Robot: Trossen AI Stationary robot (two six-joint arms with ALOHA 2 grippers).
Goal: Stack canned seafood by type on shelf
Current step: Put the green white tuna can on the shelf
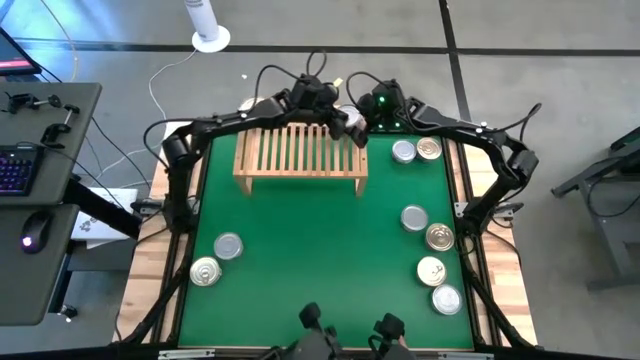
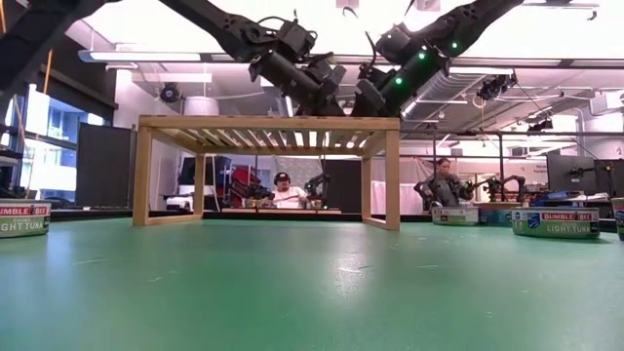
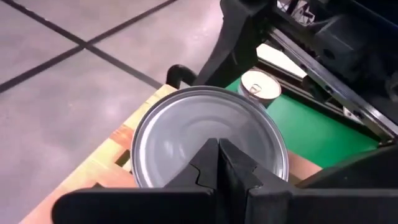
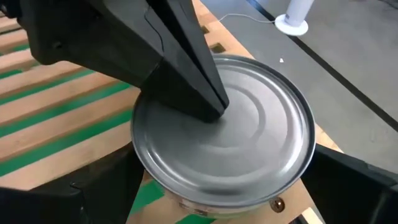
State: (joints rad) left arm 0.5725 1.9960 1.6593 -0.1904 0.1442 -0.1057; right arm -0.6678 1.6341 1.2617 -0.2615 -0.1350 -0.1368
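You have the silver tin lying flat on the shelf's far right corner, straddled by the right gripper's wide-spread fingers, while the left gripper, fingers pinched together, presses on its lid from the side at an angle.

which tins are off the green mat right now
The tin between the right gripper's open fingers above the shelf's right end, left gripper pressing it, and another on the shelf's far left corner; the rest lie on the mat.
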